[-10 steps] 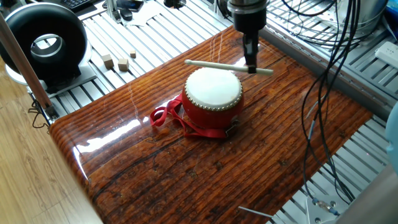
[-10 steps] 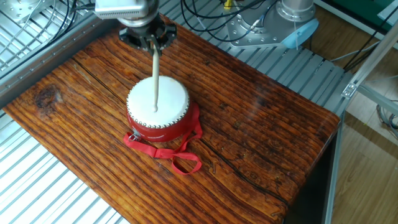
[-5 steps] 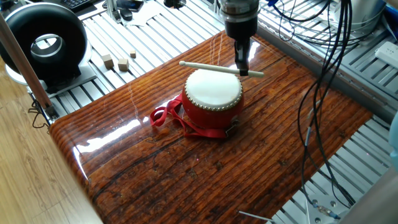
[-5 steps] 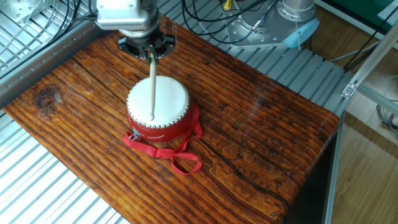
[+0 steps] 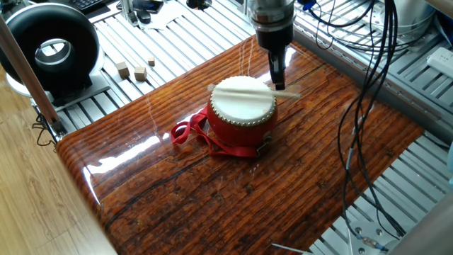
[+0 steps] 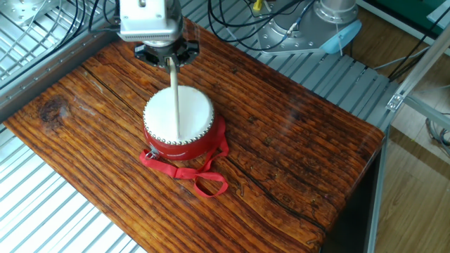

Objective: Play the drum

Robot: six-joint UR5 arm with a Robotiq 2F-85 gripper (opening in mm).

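Note:
The red drum (image 5: 241,113) with an off-white skin head sits in the middle of the wooden table; it also shows in the other fixed view (image 6: 179,119). Its red ribbon strap (image 5: 187,132) lies on the table beside it. My gripper (image 5: 278,83) hangs at the drum's far rim, shut on a pale wooden drumstick (image 5: 248,89). The stick lies low across the skin head, about touching it. In the other fixed view the gripper (image 6: 169,62) holds the stick (image 6: 176,102) pointing over the head.
A black ring-shaped device (image 5: 49,46) stands at the back left on the metal slats. Small wooden blocks (image 5: 134,69) lie near it. Cables (image 5: 375,64) hang at the right. The wooden table (image 5: 212,191) ends at a glossy front-left edge.
The gripper has dropped and the drumstick has come down from above the drum onto the skin head. The drum has not moved.

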